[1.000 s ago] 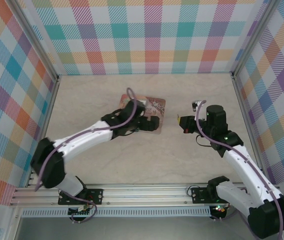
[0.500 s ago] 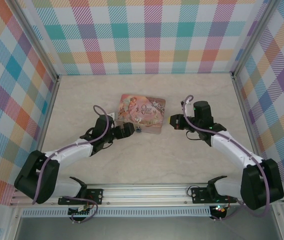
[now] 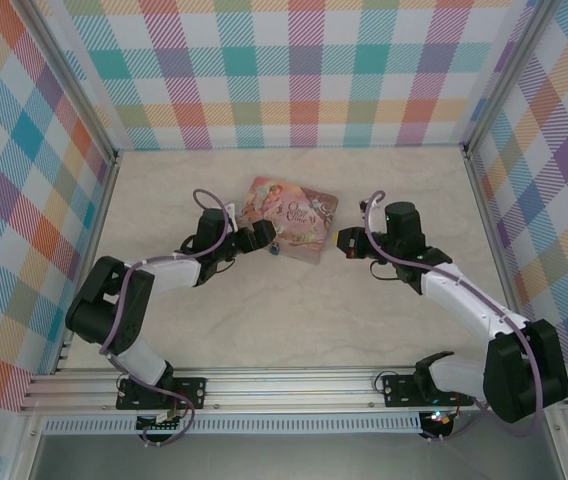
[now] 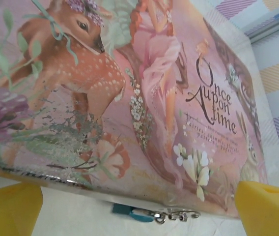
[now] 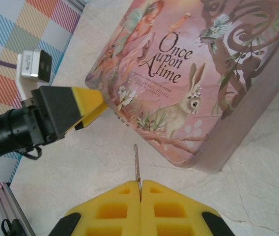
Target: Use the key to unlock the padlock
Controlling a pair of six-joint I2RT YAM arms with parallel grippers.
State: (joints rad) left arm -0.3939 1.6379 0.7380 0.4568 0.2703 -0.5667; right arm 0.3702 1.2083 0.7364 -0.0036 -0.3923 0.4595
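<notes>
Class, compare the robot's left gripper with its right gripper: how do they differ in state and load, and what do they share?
The left gripper is open, pads wide apart, holding nothing; the right gripper is shut on the key. The left gripper faces the edge of the tin where the padlock hangs; the right gripper sits by the tin's other end. Both have yellow pads and sit close to the tin.

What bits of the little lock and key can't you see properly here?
- Keyhole of the padlock: left wrist view, the edge of the tin covers part of its body.
- Head of the key: right wrist view, buried between the right claw pads; a thin blade sticks out.
- Locked or unlocked: top view, the padlock is a tiny speck.
</notes>
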